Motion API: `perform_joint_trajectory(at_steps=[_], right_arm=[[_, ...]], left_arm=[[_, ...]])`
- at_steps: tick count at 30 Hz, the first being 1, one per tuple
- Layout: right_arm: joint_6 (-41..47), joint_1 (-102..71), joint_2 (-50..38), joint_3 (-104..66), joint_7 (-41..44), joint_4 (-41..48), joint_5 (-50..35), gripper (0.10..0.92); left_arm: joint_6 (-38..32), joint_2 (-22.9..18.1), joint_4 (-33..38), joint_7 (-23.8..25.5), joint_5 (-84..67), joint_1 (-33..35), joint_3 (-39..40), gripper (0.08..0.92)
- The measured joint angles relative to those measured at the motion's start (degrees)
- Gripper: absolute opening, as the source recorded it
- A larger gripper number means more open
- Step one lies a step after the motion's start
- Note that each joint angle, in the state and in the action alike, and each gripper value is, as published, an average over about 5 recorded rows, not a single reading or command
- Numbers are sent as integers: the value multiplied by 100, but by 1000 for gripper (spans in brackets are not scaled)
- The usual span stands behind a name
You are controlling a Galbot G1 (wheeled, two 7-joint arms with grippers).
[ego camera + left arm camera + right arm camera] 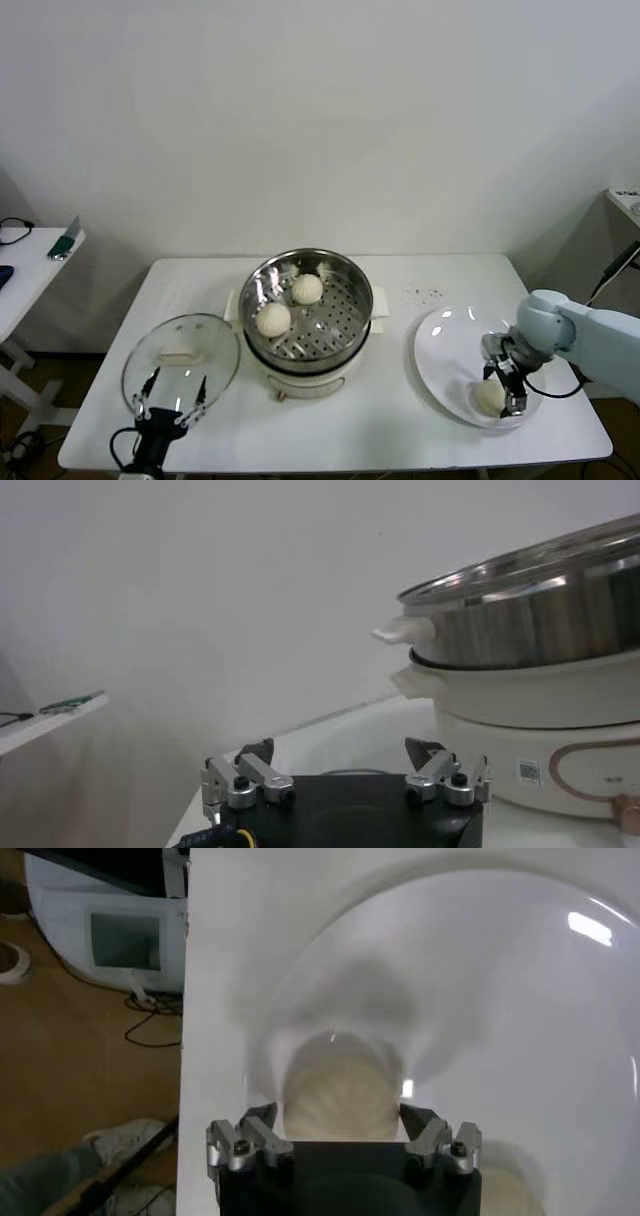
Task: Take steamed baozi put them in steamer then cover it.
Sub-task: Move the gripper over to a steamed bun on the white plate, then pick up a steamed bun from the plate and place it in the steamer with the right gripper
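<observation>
Two steamed baozi (307,288) (273,319) lie in the shiny steamer (262,280) on its white pot base. On the white plate (445,350) at the right lie two more baozi (489,397). My right gripper (502,385) is down over one of them, open, one finger on each side of the bun (340,1083) and very close to it. The bun rests on the plate (500,998). The glass cover (210,350) with its cream bar handle lies flat on the table left of the steamer. My left gripper (172,392) waits open at the cover's near edge, holding nothing.
The left wrist view shows the steamer (540,620) and its pot base (540,730) from the side, beyond the open left gripper (340,755). A side table (30,260) stands at the far left. The table's right front edge runs close to the plate.
</observation>
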State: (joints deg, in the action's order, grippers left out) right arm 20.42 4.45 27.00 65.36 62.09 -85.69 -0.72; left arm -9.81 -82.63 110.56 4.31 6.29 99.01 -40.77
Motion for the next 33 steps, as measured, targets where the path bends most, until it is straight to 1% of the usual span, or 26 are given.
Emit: perform_joint_trajectory(at_steps=[3,6,11,15,25,33], right_arm=[[-29,-1,-2,-9,11,21,24,708],[-69,23,-16,4,35,40,41,685],[-191,186,7,102,91,77,61,670],[-456,596,109,350,170,70,132,664],[-1822,2582,881,1363,261,-118,302,670],[-2909,3770,1741,1630,283,-258,391,670]], left_arm=[[1,0,13,-2,15,8,0,823],[3,0,32,-5,24,16,0,823],[30,-15,69,-22,15,55,-2,823],[43,-10,91,-29,-1,82,-18,823],[53,-45,106,-113,38,20,66,823],[11,-64,110,-142,94,-60,167,823]])
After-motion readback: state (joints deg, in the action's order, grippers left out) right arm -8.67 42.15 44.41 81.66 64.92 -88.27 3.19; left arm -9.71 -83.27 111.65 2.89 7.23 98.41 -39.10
